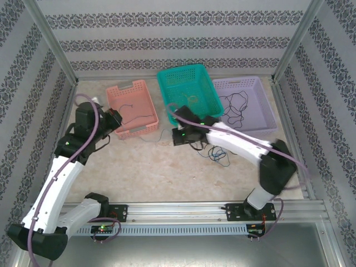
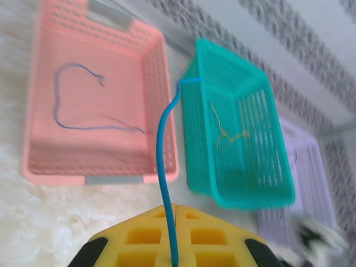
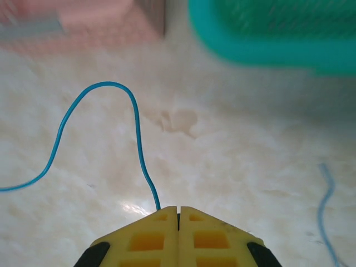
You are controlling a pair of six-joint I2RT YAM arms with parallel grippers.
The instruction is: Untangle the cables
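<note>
The cables are hair-thin, almost weightless and limp. They will likely slip and snag rather than resist, so each is best pinched near a free end and drawn slowly out of the knot. A small tangle (image 1: 216, 152) lies on the table (image 1: 156, 172) just near of the teal basket (image 1: 163, 92). A blue wire (image 2: 58, 105) lies in the pink basket (image 2: 55, 173), a yellowish wire (image 2: 225, 132) in the teal one, and a black wire (image 1: 236, 105) in the lavender basket (image 1: 236, 80). The left claw (image 2: 173, 208) is pinched shut on a blue cable (image 2: 162, 144). The right claw (image 3: 178, 211) is clamped on a blue strand (image 3: 138, 119) that loops left over the table. I cannot tell whether these two are one cable.
</note>
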